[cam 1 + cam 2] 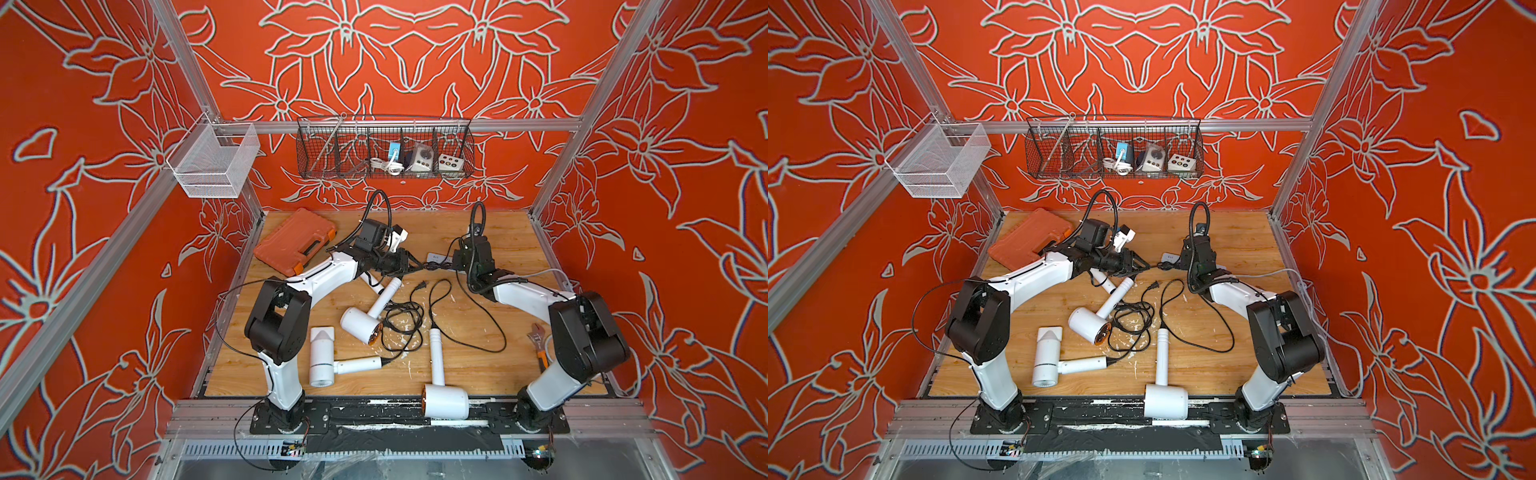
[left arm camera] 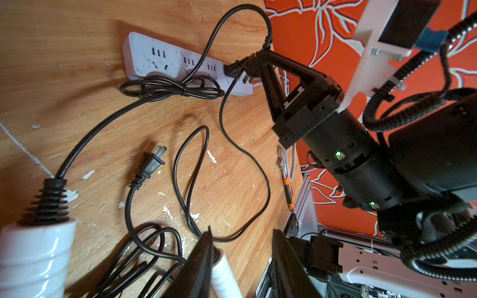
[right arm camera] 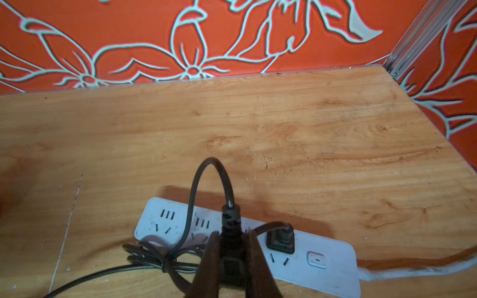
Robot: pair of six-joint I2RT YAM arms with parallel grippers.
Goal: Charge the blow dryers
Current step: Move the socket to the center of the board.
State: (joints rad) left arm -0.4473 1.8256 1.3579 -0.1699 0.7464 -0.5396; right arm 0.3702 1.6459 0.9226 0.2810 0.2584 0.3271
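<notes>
Overhead, in both top views, three blow dryers [image 1: 359, 322] lie loose on the wooden tabletop [image 1: 478, 374] among tangled black cords [image 1: 401, 320]. A fourth dryer [image 1: 376, 286] is mostly hidden beneath the left arm. An orange case [image 1: 295, 241] sits at the far left, and a wrench [image 1: 538, 336] lies by the right arm's base. Both arms reach inward and nearly meet above the white power strip [image 1: 436, 257].

In the left wrist view, we see the left claw [image 2: 242, 231] hanging low with its jaws parted, gripping nothing we can make out. A loose plug [image 2: 152, 161] lies on the wood ahead of it.

In the right wrist view, the right claw [image 3: 232, 236] points down, clamped on a black plug [image 3: 230, 219] just over the strip. Beside it, another plug [image 3: 280, 240] already fills a socket.
</notes>
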